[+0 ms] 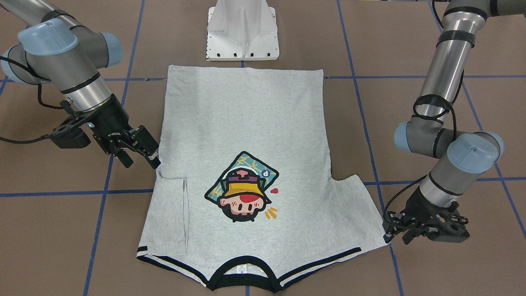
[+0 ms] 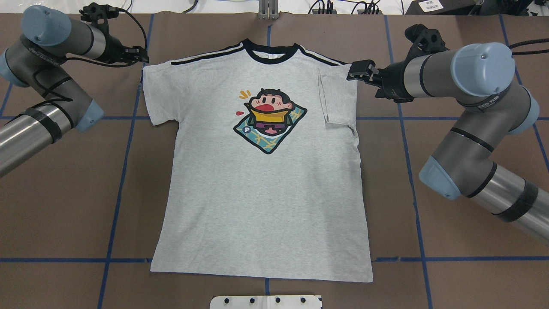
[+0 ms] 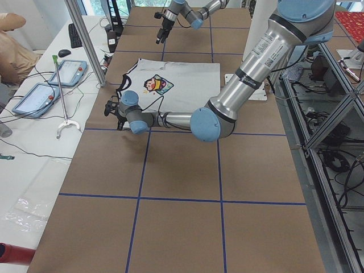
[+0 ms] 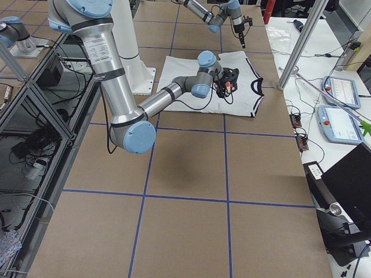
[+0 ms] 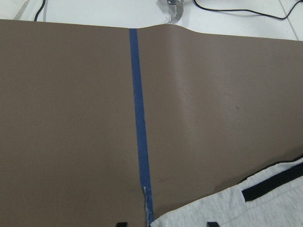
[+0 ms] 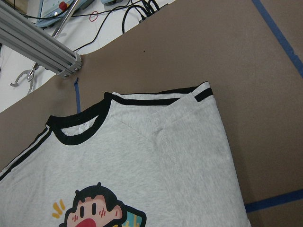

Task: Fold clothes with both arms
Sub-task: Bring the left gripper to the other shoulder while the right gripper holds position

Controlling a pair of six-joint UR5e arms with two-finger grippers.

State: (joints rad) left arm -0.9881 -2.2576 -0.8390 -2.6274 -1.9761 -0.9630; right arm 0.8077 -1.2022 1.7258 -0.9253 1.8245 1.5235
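My left pincer [image 1: 396,237], lower right, gapes empty by the T-shirt [image 1: 242,123], tips barely visible. My right pincer [image 1: 141,161] gapes empty too.

brown table cover [image 2: 64,193] everywhere, cut into big squares by blue tape lines [image 2: 472,259]. white metal pedestal [image 1: 243,31] sits at 12 o'clock in the front-facing view, with a row of dark holes along its base edge. left side view, around 9 to 10 o'clock: a white side bench [image 3: 34,142] with a teach pendant [image 3: 67,73] and a second pendant [image 3: 35,98] lying flat. black keyboard [image 3: 74,35] and mouse [image 3: 63,53] are further back at 11. a slanted aluminium post [image 3: 85,40] rises beside them. right side view has a dark screen [image 4: 348,185] at 4 o'clock.
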